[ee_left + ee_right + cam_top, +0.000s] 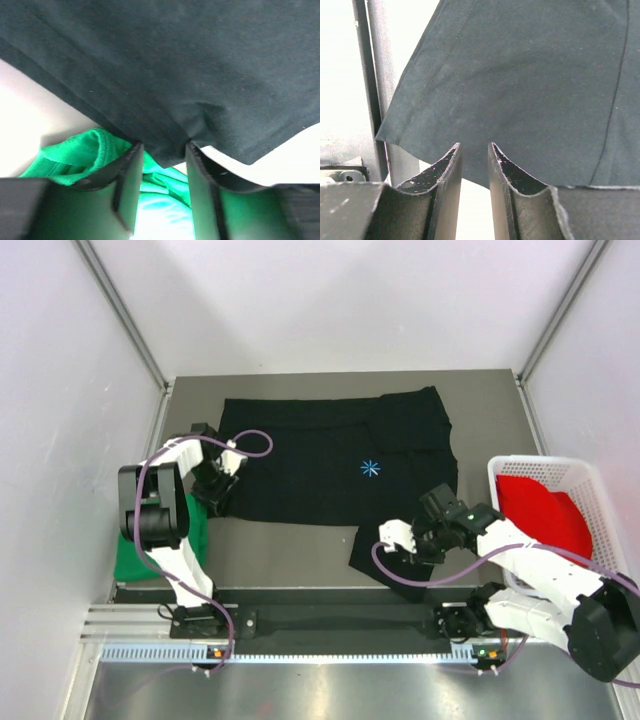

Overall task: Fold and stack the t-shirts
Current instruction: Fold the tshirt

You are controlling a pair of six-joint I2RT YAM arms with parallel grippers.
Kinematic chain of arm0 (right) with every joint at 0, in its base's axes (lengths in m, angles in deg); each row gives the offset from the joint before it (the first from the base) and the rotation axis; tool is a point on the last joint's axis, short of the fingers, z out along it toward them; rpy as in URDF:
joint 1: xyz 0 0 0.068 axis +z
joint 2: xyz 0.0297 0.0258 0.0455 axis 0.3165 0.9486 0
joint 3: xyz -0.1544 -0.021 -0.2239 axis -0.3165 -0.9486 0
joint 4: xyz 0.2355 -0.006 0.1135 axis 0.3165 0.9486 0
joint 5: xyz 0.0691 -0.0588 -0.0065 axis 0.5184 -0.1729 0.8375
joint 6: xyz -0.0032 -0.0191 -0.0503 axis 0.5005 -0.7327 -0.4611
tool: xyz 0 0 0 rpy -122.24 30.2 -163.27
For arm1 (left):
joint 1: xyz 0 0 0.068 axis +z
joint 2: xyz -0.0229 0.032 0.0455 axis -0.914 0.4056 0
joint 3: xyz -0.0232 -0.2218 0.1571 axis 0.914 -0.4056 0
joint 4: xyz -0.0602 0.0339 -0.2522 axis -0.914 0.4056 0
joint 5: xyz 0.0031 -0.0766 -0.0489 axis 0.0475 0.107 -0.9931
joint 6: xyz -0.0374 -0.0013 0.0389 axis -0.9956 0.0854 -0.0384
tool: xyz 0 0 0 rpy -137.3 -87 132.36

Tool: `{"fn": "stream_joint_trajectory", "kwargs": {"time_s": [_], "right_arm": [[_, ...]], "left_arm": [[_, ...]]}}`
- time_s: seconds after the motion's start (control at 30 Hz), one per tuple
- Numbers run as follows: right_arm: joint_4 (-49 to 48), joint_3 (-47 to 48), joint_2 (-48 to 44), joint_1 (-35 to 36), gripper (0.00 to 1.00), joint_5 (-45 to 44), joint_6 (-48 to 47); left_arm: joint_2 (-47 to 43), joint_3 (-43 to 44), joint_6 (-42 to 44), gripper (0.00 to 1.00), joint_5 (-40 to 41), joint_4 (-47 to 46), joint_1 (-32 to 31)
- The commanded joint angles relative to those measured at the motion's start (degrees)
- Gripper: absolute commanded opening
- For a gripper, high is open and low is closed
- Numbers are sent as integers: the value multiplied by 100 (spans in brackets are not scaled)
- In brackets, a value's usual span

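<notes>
One black t-shirt (320, 465) lies spread mid-table in your top view; your left wrist view shows the left gripper (164, 146) closing on its corner; your right wrist view shows the right gripper (474, 146) nearly closed at its hem, grip undeterminable.
</notes>
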Motion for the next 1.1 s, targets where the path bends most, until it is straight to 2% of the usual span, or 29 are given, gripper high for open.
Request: {"fn": "stream_joint_trajectory", "kwargs": {"time_s": [0.0, 0.03, 0.13, 0.17, 0.27, 0.4, 0.5, 0.57, 0.73, 1.07], "right_arm": [[-192, -14, -154, -49, 28, 139, -8], [-184, -14, -163, -49, 28, 130, -26], [-175, -14, -207, -49, 27, 69, -44], [-166, -22, -216, -49, 27, 51, -52], [-192, -22, -207, -49, 27, -19, -70], [-175, -13, -260, -111, 27, -177, -79], [-35, -145, -391, -251, 27, -449, -473], [141, -224, -514, -252, 31, -616, -1103], [309, -102, -427, -234, 34, -696, -1729], [1169, 145, 258, -173, 50, -248, -2425]], "left_arm": [[257, 11, -25, 41, -22, -305, 1], [239, -7, -25, 32, -31, -278, 1], [134, -112, -16, 23, -92, -208, 10], [99, -156, -16, 14, -92, -208, 10], [-24, -209, -16, 0, -145, -164, 10], [-217, -148, -77, 0, -198, -103, 1], [-332, -156, -77, 0, -67, -129, 1], [-358, -174, -42, 0, -31, -137, 1], [-244, -174, -121, 0, -4, -181, 1], [-77, -104, -332, 0, -154, -199, -7]]}}
